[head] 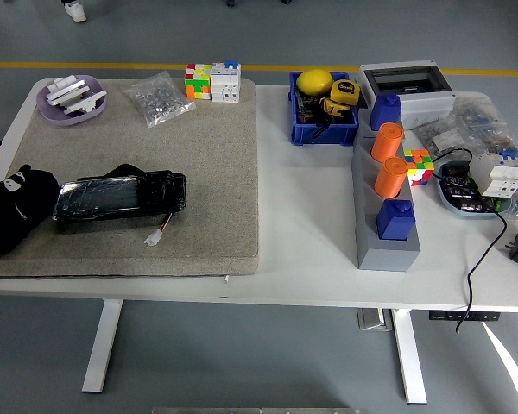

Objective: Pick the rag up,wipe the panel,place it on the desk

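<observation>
The panel [119, 197] is a long black block wrapped in glossy film, lying across the left half of the beige mat [203, 164]. A small white connector [154, 237] on a wire lies in front of it. A black mass [15, 216] with small white marks sits at the mat's left end, touching the panel's left end and running off the picture's left edge. It is black on black, so I cannot tell the rag from my left hand there. My right arm is out of view.
At the mat's back are a lilac dish [69, 99] with white parts, a bag of small parts [158, 97] and puzzle cubes [212, 82]. To the right stand a blue bin [322, 116], a grey rack [387, 216] with orange and blue pieces, and cables [488, 241].
</observation>
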### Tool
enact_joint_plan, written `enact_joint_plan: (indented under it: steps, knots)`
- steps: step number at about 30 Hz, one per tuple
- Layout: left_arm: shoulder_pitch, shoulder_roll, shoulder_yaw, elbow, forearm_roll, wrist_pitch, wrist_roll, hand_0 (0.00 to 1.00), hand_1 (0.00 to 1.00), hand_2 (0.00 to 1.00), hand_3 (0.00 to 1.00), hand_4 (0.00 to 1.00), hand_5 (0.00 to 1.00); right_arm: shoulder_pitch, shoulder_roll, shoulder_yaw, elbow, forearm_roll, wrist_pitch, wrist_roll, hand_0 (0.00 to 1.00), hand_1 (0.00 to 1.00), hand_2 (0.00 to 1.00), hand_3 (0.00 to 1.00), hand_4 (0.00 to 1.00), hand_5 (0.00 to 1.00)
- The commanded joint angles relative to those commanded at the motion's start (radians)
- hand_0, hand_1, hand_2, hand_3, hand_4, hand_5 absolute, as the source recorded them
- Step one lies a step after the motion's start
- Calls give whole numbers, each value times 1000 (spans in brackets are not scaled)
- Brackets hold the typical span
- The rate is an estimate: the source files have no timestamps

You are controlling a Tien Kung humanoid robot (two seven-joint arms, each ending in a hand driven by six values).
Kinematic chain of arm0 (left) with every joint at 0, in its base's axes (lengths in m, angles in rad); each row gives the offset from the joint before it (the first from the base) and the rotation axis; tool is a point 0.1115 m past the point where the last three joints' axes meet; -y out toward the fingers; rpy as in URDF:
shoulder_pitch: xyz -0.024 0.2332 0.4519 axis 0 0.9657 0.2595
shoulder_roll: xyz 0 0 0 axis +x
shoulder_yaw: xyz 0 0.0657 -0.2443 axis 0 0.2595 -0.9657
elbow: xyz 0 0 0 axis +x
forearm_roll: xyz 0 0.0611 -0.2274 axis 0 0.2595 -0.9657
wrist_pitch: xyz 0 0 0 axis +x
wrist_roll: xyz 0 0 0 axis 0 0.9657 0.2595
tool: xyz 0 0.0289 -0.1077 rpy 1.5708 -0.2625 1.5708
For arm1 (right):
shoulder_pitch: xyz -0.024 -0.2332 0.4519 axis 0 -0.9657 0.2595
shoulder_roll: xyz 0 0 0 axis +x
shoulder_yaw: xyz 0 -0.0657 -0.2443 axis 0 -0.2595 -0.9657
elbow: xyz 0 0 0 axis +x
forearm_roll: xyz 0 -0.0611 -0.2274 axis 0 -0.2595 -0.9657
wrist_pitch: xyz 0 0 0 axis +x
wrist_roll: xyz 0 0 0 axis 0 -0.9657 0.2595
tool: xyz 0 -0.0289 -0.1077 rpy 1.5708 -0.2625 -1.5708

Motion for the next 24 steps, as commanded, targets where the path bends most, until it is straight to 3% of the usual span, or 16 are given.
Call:
enact_joint_plan:
  steps: [5, 16, 24]
  knots:
    - [21, -40, -23, -51, 10, -3, -7, 681, 777, 748, 606, 768, 297, 3, -4, -21, 0, 16, -1, -3, 771, 626, 679, 612, 998, 567]
    - [31, -30, -38, -84, -12, -17, -4, 681, 775, 722, 597, 763, 302, 7, -7, -95, 0, 72, -5, -15, 772, 627, 679, 610, 998, 566]
    - [40, -25, -56, -87, -11, -28, 1, 676, 775, 715, 597, 762, 302, 9, -5, -87, 0, 66, -5, -13, 772, 628, 680, 608, 998, 560]
